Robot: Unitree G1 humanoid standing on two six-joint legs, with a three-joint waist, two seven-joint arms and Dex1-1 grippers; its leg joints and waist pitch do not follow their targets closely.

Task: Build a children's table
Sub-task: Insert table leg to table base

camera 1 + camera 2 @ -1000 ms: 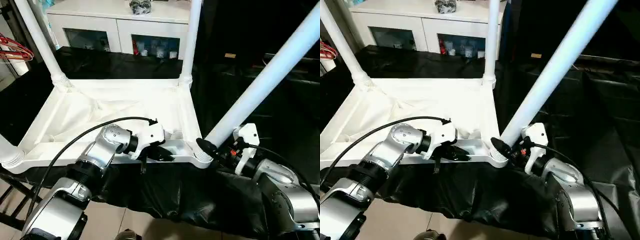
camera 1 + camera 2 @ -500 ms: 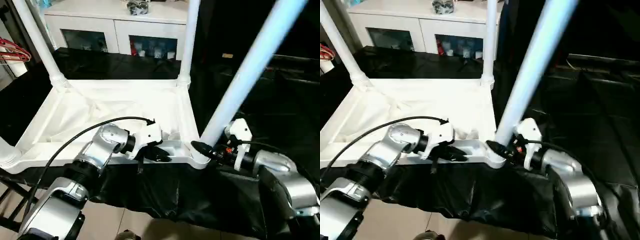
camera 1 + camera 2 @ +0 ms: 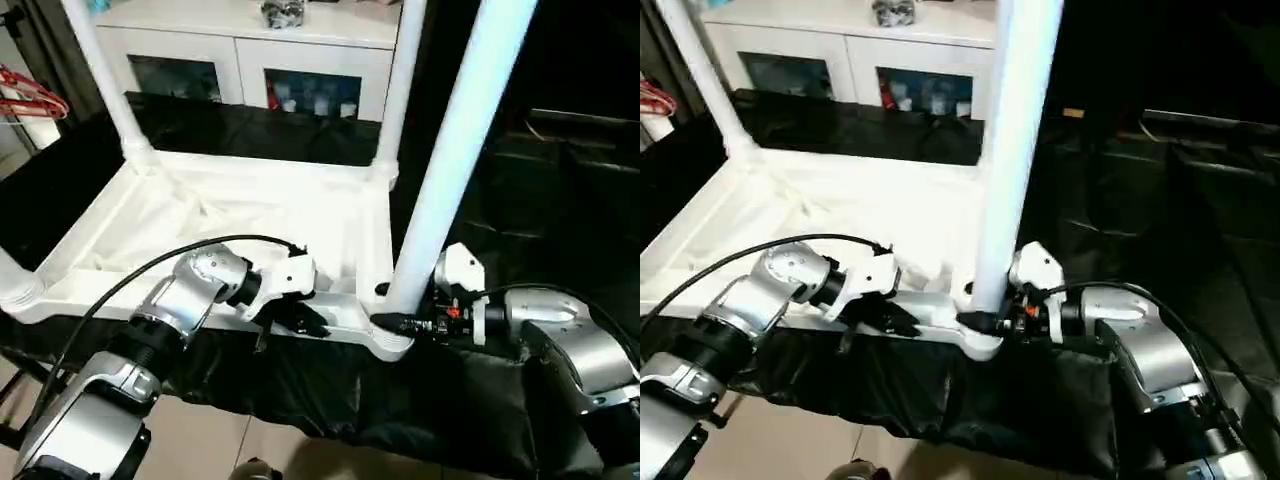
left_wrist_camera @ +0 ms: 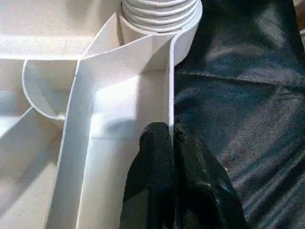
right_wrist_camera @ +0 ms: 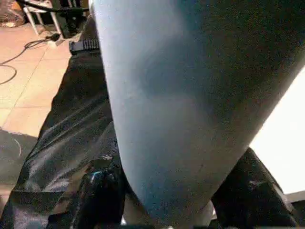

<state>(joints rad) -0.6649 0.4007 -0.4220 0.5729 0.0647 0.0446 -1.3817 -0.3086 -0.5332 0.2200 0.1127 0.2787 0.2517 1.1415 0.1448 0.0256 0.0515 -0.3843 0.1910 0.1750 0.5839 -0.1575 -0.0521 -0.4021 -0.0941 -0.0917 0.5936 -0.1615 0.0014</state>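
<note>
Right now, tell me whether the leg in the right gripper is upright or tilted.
Nearly upright: the leg rises almost vertically from the corner socket, right gripper around its base.

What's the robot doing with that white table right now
It is assembling a children's table. The white top lies upside down on a black cloth, with three legs already standing in their sockets. The right gripper is clamped on the fourth leg at the near corner socket. The left gripper is shut on the top's near rim.

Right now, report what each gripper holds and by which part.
The right gripper holds the near-right table leg close to its base, just above the corner socket. The left gripper is shut on the tabletop's near rim wall.
</note>
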